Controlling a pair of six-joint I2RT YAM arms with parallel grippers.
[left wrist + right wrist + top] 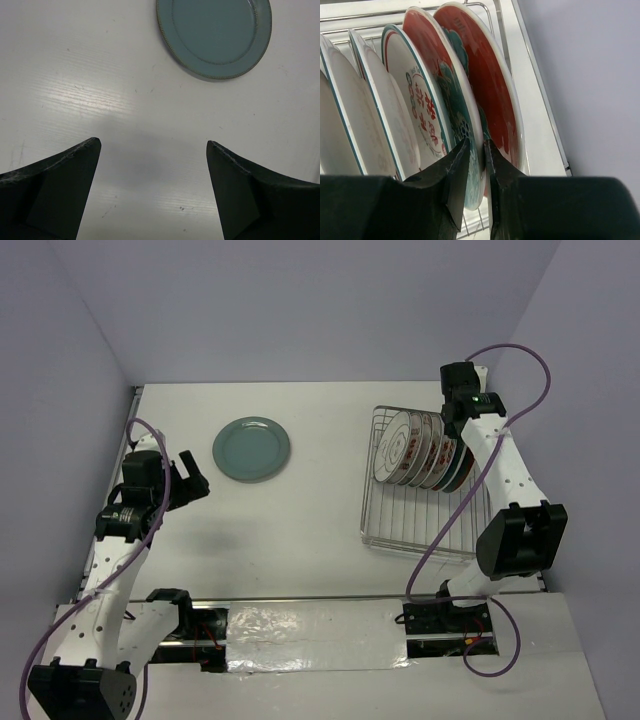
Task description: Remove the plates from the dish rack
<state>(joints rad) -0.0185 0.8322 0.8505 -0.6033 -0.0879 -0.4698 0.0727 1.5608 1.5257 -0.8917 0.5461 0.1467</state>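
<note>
The silver wire dish rack point(400, 525) stands at the right with several plates upright in it point(412, 448). My right gripper point(477, 145) is over the rack's right end, its jaws closed on the rim of a red plate with teal flowers point(451, 95). A second red plate point(492, 85) stands just behind that one, and white patterned plates point(415, 112) stand in front. A plain teal plate point(251, 448) lies flat on the table at the left, also in the left wrist view point(215, 35). My left gripper point(154, 145) is open and empty, near that plate and above the bare table.
Purple walls close the table in at the back and both sides. The rack's right wire edge point(505, 40) runs close to the right wall. White table point(300, 530) lies between the teal plate and the rack.
</note>
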